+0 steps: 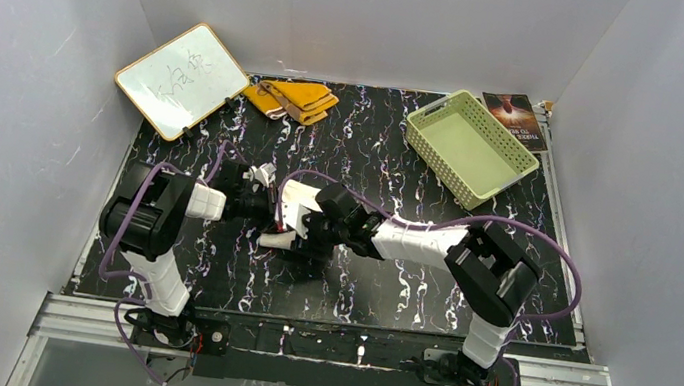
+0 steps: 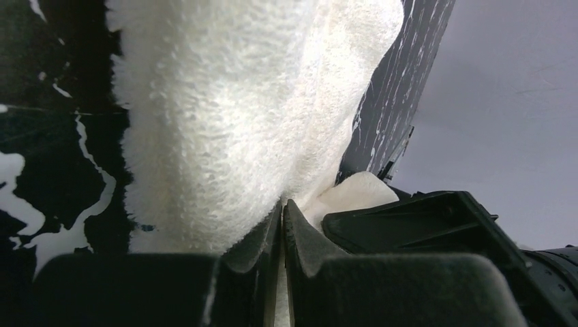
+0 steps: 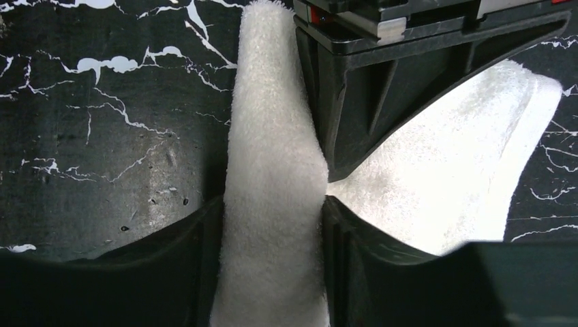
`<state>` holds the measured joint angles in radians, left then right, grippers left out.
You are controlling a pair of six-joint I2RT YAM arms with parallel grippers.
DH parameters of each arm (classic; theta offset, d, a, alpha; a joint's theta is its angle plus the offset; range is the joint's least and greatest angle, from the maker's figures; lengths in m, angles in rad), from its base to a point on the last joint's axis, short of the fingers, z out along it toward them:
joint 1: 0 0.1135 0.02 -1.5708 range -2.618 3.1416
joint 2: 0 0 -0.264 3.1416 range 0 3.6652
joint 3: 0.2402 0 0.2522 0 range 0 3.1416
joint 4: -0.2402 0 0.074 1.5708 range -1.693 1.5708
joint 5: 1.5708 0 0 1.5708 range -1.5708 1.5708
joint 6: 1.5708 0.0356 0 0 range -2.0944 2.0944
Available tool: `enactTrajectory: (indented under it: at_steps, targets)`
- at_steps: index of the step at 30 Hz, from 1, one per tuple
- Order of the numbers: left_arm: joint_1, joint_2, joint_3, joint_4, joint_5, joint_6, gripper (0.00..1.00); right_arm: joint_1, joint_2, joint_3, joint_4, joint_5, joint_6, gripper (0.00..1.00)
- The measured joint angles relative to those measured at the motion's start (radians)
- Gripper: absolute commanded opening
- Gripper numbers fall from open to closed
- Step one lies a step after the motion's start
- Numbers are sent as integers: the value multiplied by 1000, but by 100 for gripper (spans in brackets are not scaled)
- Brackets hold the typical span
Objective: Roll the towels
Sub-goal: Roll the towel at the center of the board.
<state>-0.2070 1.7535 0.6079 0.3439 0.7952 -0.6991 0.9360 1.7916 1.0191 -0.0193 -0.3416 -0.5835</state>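
**Neither towel rolled yet; the basket holds nothing visible**

The work looks to be at an early stage. The cream-white towel is at the middle of the counter, between the two arms and held by the left one. It lies partly flat, with its front edge turned over into a thick, roll-like fold. The left claw is pressed almost together, pinching a thin edge of this towel. The right claw is closing on a thick, doubled fold of it, with the cloth between its fingers. From the right wrist view, the two claws are close to each other on the same piece of cloth.

The mustard-yellow towel lies at the far edge of the counter, just beside the white board and well apart from both arms. It appears to be lying flat in loose layers and not rolled, so it probably hasn't been dealt with yet.

By this reading, both towels remain to be rolled, and the cream one is the one in hand.

The pale green basket stands at the far right of the counter with its slotted walls upright. Its floor shows bare from above, so there is nothing in it. A dark booklet lies just behind it, outside the basket.
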Motion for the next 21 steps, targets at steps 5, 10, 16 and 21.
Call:
enactTrajectory:
  at_steps: [5,10,16,21]
  targets:
    - [3,20,8,4,28,-21,14,0,1,0,2,6,10,27]
    - [41,0,12,-35,23,-47,22,0,-2,-37,57,-1,45,16]
    - [212,-111,-7,-126,-58,-48,23,-20,-31,-99,115,-68,106,16]
    - [261,-220,64,-278,-120,18,24,-84,-29,-107,126,-211,214,17]
